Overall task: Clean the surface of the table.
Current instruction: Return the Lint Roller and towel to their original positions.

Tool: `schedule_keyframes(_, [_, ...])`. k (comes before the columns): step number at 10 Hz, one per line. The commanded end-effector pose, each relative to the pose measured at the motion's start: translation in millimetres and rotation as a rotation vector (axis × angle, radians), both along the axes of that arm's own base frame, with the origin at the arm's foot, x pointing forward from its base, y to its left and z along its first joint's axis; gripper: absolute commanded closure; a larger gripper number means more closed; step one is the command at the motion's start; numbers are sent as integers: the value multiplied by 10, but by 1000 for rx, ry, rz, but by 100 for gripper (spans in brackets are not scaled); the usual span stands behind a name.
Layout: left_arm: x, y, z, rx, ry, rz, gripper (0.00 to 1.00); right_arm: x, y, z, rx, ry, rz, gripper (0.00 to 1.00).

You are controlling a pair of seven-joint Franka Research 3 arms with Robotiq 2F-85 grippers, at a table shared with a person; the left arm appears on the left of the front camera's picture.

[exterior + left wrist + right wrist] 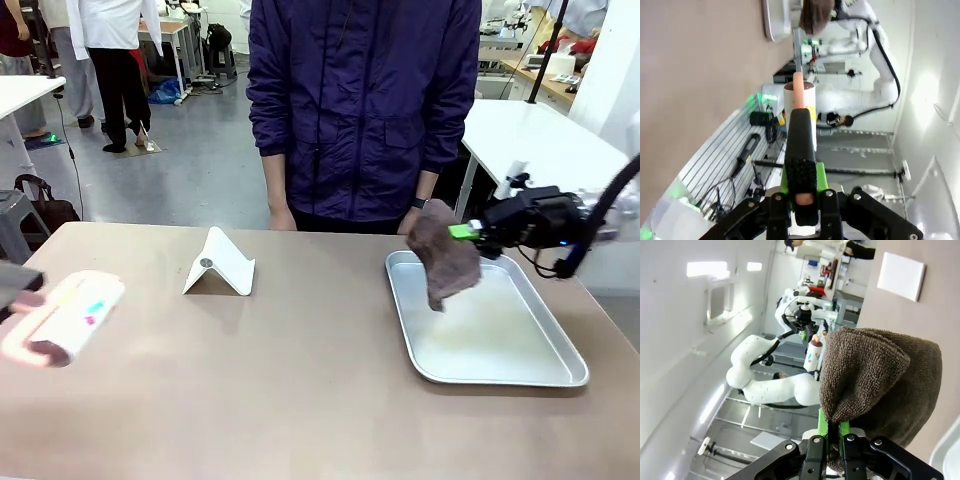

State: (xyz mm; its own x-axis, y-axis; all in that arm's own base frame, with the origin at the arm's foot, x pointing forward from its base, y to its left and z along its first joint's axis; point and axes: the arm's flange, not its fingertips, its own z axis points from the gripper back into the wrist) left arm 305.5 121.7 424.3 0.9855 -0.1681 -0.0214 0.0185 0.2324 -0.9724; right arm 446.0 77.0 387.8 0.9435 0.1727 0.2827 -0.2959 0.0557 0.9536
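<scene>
Brown worktop (300, 380) stretches bare before me, the person standing at its far edge. My right jaws (478, 236) pinch a brown cloth (443, 255) that hangs over the far left corner of the metal tray (500, 372), clear of the surface. My left jaws (801, 187) are clamped on a white lint roller (62, 315) at the left end. As I swing the cloth out, its drooping tail could snag the tray rim or knock the white folded stand (220, 264); a thin pinch may slip under wiping pressure.
</scene>
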Motion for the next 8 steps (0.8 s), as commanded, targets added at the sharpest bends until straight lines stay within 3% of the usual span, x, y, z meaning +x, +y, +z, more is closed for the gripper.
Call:
schedule_keyframes(1, [212, -505, 208, 53, 17, 154, 78, 82, 550, 90, 5, 6, -16, 90])
schedule_keyframes(3, [561, -818, 383, 145, -18, 311, 78, 82, 1063, 11, 6, 48, -23, 90])
schedule_keyframes(5, [944, -1022, 502, 242, -85, 381, 78, 91, 1376, -135, -14, 98, -73, 90])
schedule_keyframes(7, [1306, -1173, 444, 326, -93, 331, 78, 152, 1566, -352, -71, 129, -82, 90])
schedule_keyframes(8, [1450, -1223, 373, 342, -83, 191, 78, 187, 1628, -462, -110, 137, -89, 90])
